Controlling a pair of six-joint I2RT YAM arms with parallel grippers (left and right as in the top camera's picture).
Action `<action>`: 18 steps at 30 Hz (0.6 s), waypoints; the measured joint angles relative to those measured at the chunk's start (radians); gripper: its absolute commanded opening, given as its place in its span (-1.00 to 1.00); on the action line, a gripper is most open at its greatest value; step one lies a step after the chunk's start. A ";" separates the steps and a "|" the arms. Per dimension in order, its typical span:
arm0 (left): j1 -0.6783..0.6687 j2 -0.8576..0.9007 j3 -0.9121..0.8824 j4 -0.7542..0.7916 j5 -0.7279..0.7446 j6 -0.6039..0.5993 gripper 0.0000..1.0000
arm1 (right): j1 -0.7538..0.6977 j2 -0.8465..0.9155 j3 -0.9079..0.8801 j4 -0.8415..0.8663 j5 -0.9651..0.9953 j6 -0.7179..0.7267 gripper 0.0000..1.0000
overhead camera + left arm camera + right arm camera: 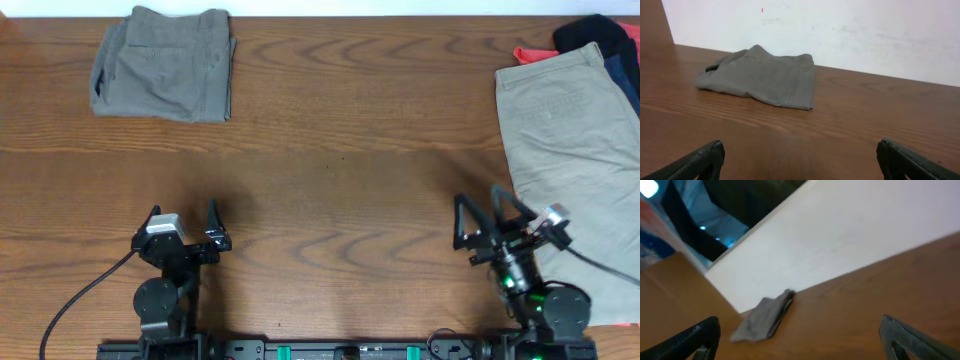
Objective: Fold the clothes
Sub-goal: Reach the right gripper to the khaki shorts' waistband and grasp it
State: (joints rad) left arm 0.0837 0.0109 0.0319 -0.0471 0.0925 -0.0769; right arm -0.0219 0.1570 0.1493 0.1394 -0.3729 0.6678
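On the bench (pixel 330 120), the khaki-beige shorts (pixel 575 150) lay spread at the right edge, the folded grey-olive pair (pixel 165 65) at the far left corner — a navy pair (pixel 600 35) bunched behind the khaki. The left end effector (pixel 183 208) and right end effector (pixel 478 195) each stood wide apart, empty.

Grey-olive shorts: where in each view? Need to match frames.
Overhead: grey-olive shorts top left, folded, by the far edge.
Left wrist: shorts upper left of centre.
Right wrist: shorts lower left of centre, blurred.
Shared landmark: white wall just behind them.
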 measured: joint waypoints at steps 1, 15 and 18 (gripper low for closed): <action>0.000 0.000 0.000 0.000 0.000 0.000 0.96 | 0.000 0.045 0.042 0.000 0.012 -0.024 0.99; 0.000 0.000 0.000 0.000 -0.003 0.000 0.96 | 0.000 1.030 0.923 -0.517 0.367 -0.375 0.98; 0.000 0.000 0.000 0.000 -0.004 0.000 0.96 | 0.000 1.237 1.115 -0.668 0.483 -0.414 0.98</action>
State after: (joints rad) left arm 0.0837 0.0105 0.0315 -0.0467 0.0887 -0.0765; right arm -0.0219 1.3937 1.2640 -0.5289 0.1104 0.2535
